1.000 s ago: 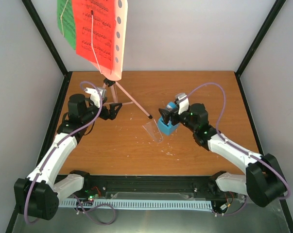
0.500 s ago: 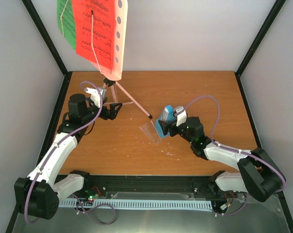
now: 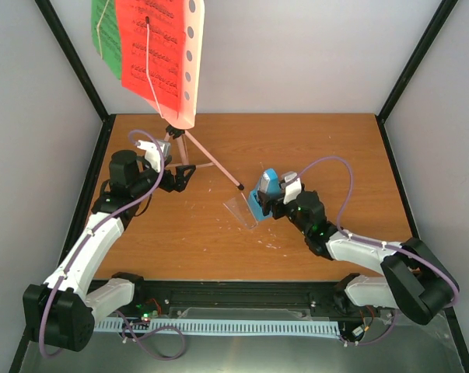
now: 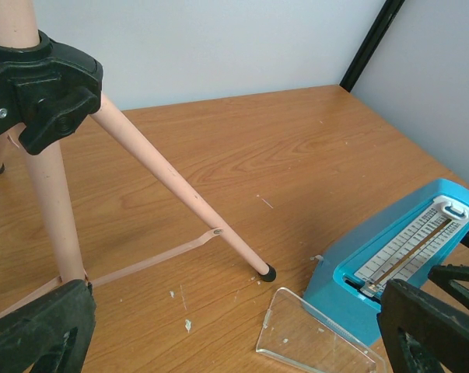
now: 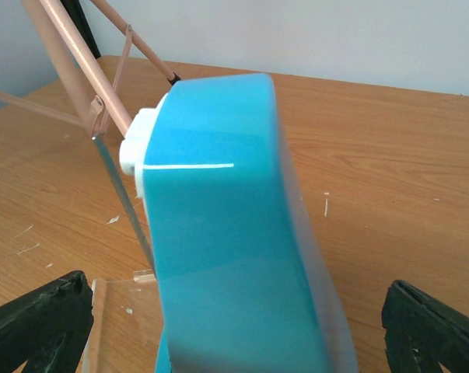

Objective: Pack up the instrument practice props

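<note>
The pink tripod music stand [image 3: 186, 144] stands at the back left, with red [image 3: 148, 54] and green sheet-music pages [image 3: 103, 31] on its hole-punched desk [image 3: 190, 62]. My left gripper [image 3: 183, 177] is open beside the tripod's legs [image 4: 172, 179], holding nothing. The blue metronome [image 3: 264, 190] stands upright at mid-table, its scale face [image 4: 409, 249] turned toward the left. My right gripper [image 3: 271, 203] is open, with the metronome's back [image 5: 226, 233] between its wide-spread fingers and a gap on each side. The clear cover [image 3: 240, 210] lies flat by the metronome's base.
One tripod foot [image 4: 268, 273] rests close to the clear cover [image 4: 316, 338]. Black frame posts [image 3: 409, 66] and grey walls close in the table on three sides. Small white flecks dot the wood [image 4: 172, 295].
My right gripper has moved down and slightly nearer around the metronome. The left arm, stand and pages have not moved.
</note>
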Controlling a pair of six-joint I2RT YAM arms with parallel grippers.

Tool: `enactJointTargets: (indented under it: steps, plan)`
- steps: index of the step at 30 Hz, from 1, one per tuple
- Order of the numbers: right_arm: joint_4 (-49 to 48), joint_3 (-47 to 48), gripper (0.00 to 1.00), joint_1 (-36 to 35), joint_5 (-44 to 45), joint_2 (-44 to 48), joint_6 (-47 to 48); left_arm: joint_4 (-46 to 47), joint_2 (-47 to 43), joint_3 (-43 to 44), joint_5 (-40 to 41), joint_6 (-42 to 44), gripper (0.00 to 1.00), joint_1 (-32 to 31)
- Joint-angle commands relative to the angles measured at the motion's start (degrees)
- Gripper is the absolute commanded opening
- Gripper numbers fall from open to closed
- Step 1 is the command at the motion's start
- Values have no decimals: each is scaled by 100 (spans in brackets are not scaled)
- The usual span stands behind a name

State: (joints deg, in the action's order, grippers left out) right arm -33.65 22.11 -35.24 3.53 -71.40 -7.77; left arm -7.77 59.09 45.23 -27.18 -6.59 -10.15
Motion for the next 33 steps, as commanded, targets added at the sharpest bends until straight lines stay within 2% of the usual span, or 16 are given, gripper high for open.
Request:
enactJointTargets:
  steps: [1,8,19,22,26,33]
  plan:
    - [-423,-125,99,-193,508,-27,11,-60,-52,152,10,-74,99,-54]
    - [-729,44,99,-413,818,-438,13,-58,-53,141,4,-70,100,-57]
    - [-629,468,98,-763,1605,-963,62,-49,-33,142,-33,-71,99,-57]
    - [-624,453,94,-779,1642,-1029,31,-50,-38,144,-39,-71,100,-56]
    - [-740,341,79,-798,1622,-1047,-3,-49,-35,143,-37,-71,100,-57]
    - [-1062,110,75,-800,1521,-1043,-27,-59,-49,144,-17,-55,99,-55]
